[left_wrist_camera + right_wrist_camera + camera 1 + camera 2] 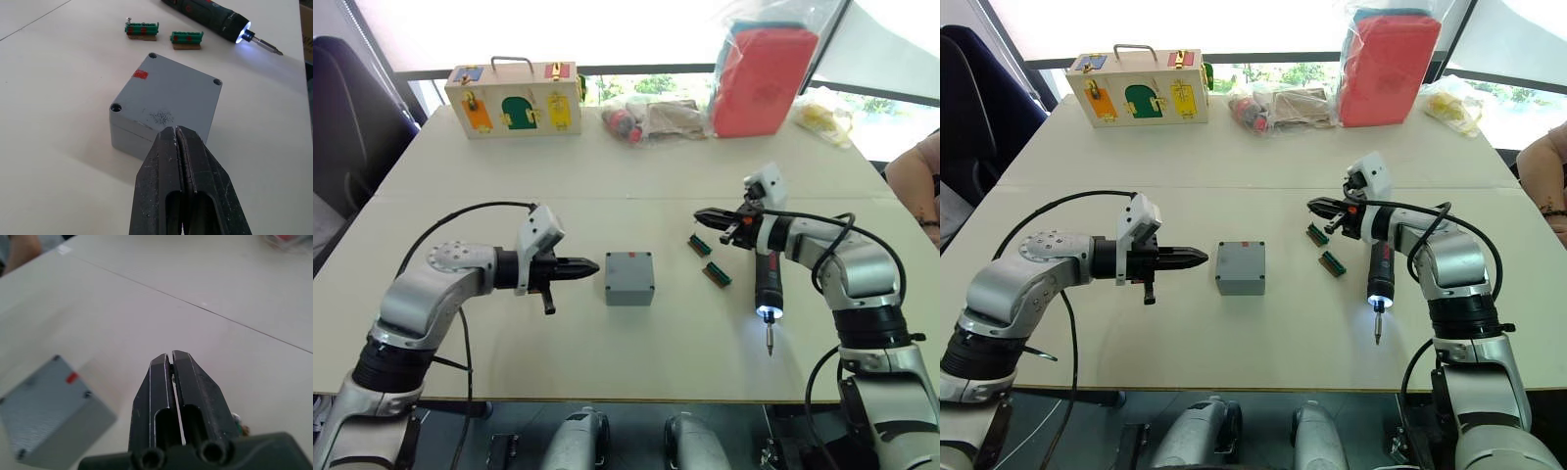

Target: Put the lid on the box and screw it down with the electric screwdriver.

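The grey lid [628,262], with a small red mark, sits on top of the grey box [628,292] in the middle of the table. My left gripper [592,264] is shut and empty, its tip just left of the box and level with the lid [171,95]. To the right, my right gripper [700,215] is shut on a small screw, hovering above two green-and-brown strips [699,245]. The electric screwdriver [767,284] lies on the table under my right forearm, with its light on and its bit pointing toward the front edge.
A wooden box with a handle and coloured latches [514,98] stands at the back left. Plastic bags [651,119] and a red pack in a clear bag [762,78] line the back edge. A person's arm [913,176] rests at the right edge.
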{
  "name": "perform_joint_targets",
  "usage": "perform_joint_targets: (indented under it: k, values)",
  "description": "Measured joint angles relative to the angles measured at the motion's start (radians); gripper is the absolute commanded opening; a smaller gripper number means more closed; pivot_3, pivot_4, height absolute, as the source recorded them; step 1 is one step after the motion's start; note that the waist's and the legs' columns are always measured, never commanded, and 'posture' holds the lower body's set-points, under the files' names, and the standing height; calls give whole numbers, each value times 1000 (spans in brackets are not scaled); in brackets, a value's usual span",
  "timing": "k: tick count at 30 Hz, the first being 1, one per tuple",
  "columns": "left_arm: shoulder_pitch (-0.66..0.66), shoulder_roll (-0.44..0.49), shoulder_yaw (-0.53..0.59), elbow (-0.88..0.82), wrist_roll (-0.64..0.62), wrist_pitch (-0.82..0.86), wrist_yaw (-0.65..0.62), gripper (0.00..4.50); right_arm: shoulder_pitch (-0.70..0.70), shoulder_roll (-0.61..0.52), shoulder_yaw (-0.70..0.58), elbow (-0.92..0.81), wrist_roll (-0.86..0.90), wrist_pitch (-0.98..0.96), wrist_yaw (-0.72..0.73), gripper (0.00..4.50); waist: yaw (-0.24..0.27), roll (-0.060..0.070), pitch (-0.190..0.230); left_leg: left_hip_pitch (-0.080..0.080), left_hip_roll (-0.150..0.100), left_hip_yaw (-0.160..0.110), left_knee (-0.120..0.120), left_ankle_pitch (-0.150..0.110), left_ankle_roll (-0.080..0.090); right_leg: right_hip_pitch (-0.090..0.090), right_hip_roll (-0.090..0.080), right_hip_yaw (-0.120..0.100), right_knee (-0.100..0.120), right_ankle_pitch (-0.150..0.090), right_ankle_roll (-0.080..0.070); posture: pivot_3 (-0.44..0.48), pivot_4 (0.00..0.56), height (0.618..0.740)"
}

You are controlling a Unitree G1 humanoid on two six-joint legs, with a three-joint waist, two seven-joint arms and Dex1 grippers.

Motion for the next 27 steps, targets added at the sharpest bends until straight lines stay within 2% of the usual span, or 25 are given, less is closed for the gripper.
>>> perform_joint_targets:
  k: [6, 27]
  values:
    - [6, 7, 0, 0, 0, -5, 0, 0, 50, 45, 71, -97, 28, 54, -24, 14, 3, 0, 0, 0, 0, 0, 0, 0, 0, 1, 0, 0, 0, 0, 0, 0, 150, 740]
    - [27, 7, 0, -6, 1, -24, 1, 0, 77, 72, 124, -46, -6, 15, -33, 14, 1, 0, 0, 0, 0, 0, 0, 0, 0, 0, 1, 0, 0, 0, 0, 0, 150, 740]
